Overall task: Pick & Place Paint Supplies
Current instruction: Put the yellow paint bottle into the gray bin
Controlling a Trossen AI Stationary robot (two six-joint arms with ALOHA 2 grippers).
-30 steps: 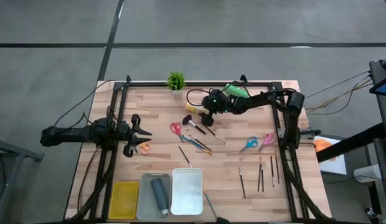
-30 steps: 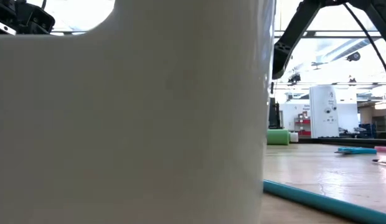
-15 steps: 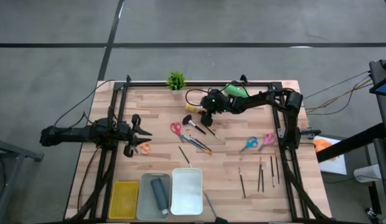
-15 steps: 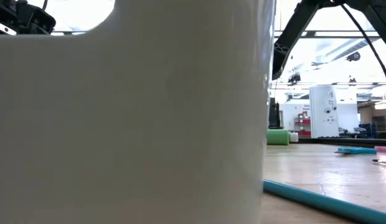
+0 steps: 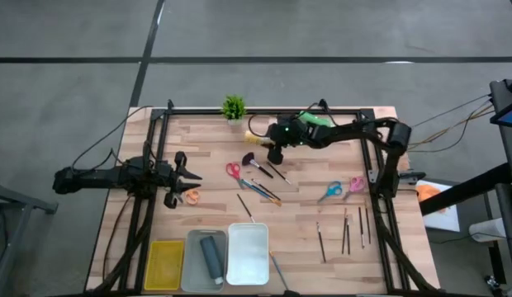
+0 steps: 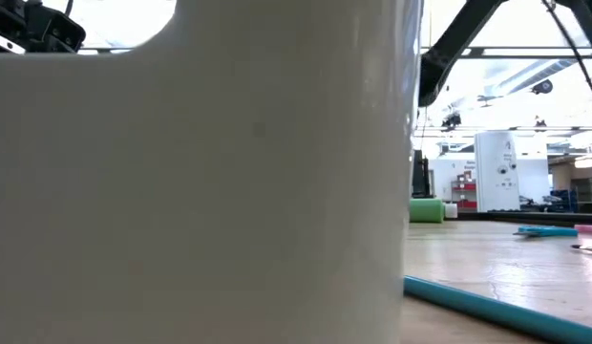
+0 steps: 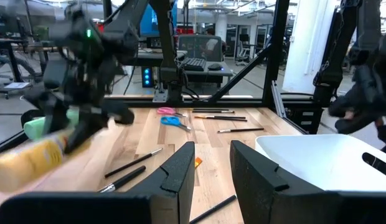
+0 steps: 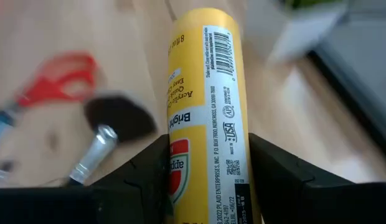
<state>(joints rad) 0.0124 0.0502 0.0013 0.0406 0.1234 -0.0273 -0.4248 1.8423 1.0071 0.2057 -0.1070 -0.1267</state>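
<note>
The right tool is shown clamped on the yellow paint bottle, one dark finger pressed against each side of the tube near its lower end, with most of the labelled body projecting forward beyond the grip. In the high view the right tool lies in the upper centre of the frame, above the table, and the bottle projects toward the frame's left; whether it has left the wood cannot be told. A slip or a swing of the bottle is judged the main risk, since the tube is round and smooth and is held close to one end, so that a quick move could turn it between the fingers or drop it. A fan-headed brush and the red-handled scissors lie just beside the bottle and could be knocked if the load is carried low. Lower in the high view, the yellow tray, the grey tray holding a grey-blue bottle, and the white tray are set side by side. The left tool waits at the left of the table, its fingers apart and holding nothing.
</note>
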